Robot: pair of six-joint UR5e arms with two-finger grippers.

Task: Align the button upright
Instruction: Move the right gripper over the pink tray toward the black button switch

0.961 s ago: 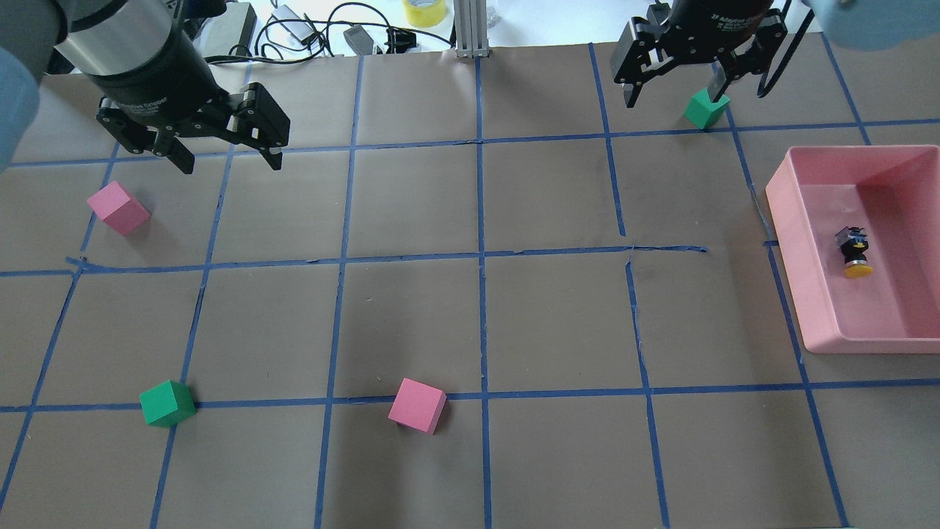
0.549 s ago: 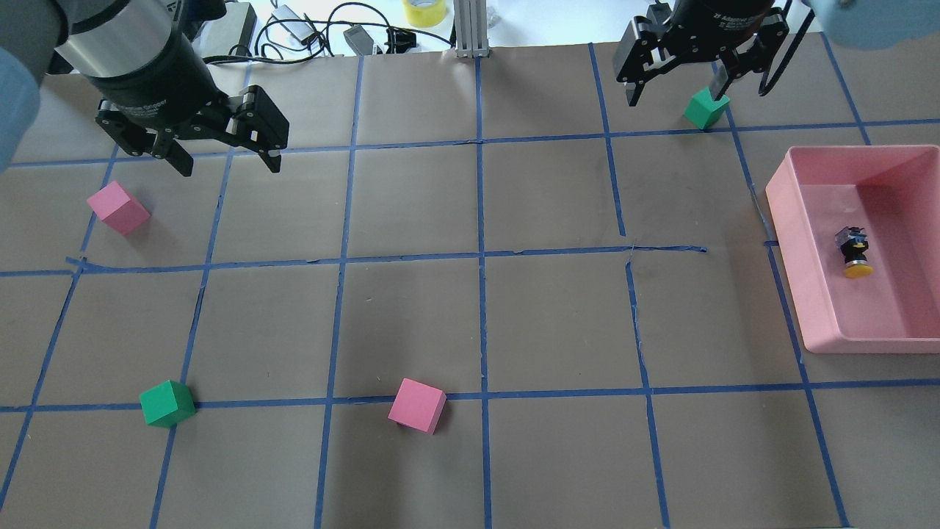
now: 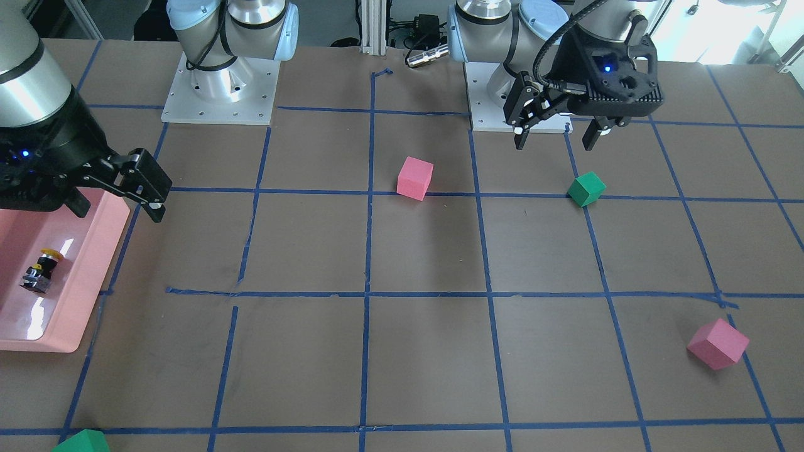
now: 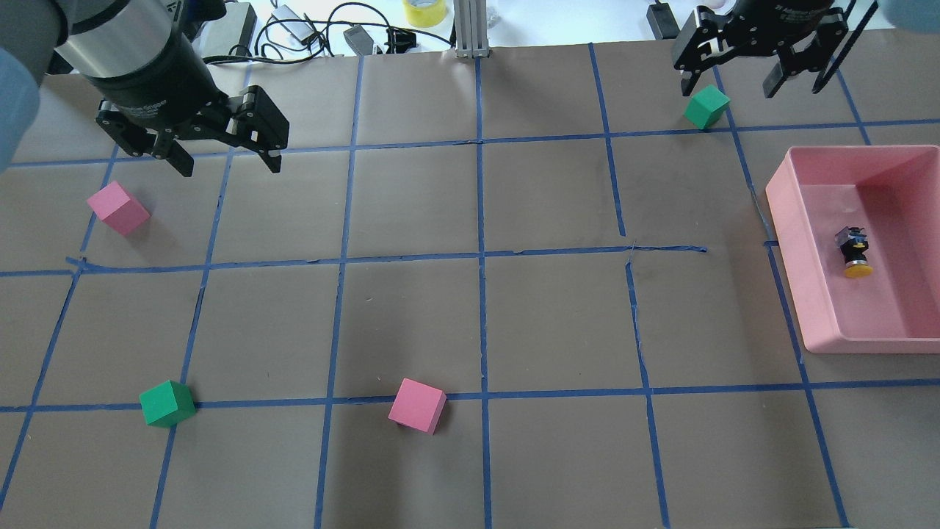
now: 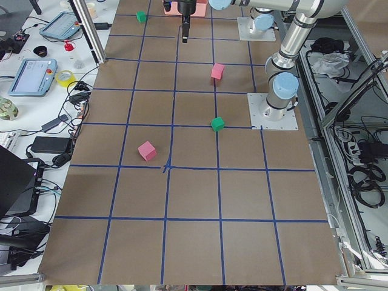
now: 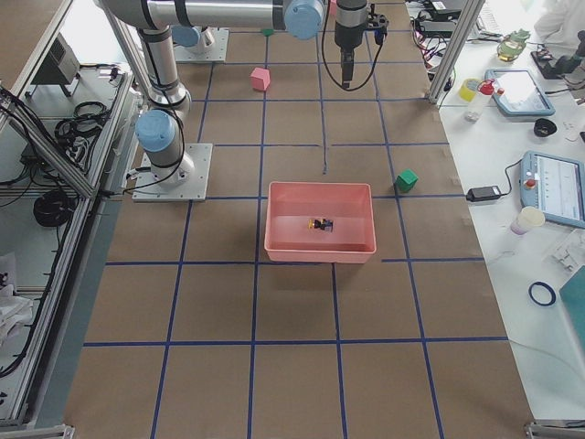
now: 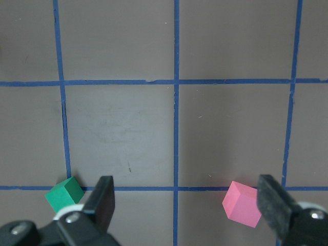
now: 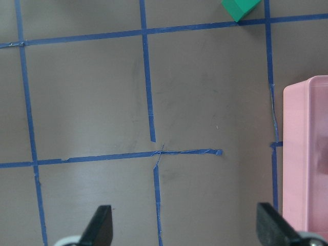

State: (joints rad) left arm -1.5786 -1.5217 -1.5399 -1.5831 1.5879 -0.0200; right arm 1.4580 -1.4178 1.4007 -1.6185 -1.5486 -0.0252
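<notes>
Both agape, empty: left pincer (image 4: pixel 228 166), right pincer (image 4: pixel 728 90) high over table, sideways button (image 4: pixel 854 253) apart in pink tray (image 4: pixel 789 235).

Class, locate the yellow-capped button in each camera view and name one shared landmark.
Front-facing: button, left side, in pink tray.
Overhead: button, right side.
Exterior left: not discernible.
Exterior right: button, centre.
Left wrist: absent.
Right wrist: absent; only the tray's edge shows.
Shared landmark: pink tray.
</notes>
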